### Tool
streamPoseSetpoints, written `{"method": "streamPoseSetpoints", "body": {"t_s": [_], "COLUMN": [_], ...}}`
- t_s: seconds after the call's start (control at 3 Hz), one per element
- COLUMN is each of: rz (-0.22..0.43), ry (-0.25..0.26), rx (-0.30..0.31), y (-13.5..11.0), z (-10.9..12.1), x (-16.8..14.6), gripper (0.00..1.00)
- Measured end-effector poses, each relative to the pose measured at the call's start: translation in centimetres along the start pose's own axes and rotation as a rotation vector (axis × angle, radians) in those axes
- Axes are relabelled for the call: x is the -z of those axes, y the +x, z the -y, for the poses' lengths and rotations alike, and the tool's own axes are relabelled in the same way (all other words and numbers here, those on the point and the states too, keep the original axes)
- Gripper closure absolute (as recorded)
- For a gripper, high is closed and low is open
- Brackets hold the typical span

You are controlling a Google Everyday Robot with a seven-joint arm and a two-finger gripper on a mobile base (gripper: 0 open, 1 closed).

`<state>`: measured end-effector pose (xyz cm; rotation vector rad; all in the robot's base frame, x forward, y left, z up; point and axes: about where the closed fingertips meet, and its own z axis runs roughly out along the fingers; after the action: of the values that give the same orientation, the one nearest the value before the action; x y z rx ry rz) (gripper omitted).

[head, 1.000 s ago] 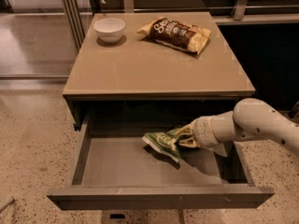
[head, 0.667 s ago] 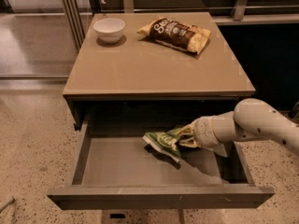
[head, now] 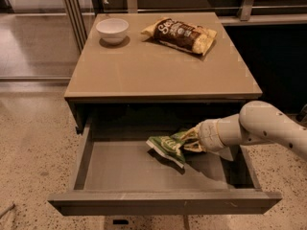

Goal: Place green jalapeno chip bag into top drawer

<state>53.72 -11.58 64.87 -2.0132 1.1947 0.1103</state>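
The green jalapeno chip bag [head: 168,146] is a small crinkled green bag, tilted inside the open top drawer [head: 120,169], near its middle and just above the grey floor. My gripper [head: 191,140] reaches into the drawer from the right on a white arm and is opening at the bag's right end. The bag's left end hangs down toward the drawer floor and casts a shadow there.
On the tan tabletop [head: 158,66] above the drawer stand a white bowl [head: 112,29] at the back left and a larger dark-brown-and-yellow chip bag [head: 182,33] at the back right. The drawer front panel [head: 163,202] sticks out toward the camera. Speckled floor lies around the table.
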Motion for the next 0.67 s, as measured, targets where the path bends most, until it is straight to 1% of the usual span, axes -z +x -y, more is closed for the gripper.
{"method": "streamPoseSetpoints", "body": {"t_s": [0.33, 0.67], "rz": [0.0, 0.0], "ry": [0.0, 0.0], "rx": [0.0, 0.0], "y": [0.0, -0.01], "z": [0.0, 0.0], "x": [-0.01, -0.01], "gripper": [0.12, 0.0]}}
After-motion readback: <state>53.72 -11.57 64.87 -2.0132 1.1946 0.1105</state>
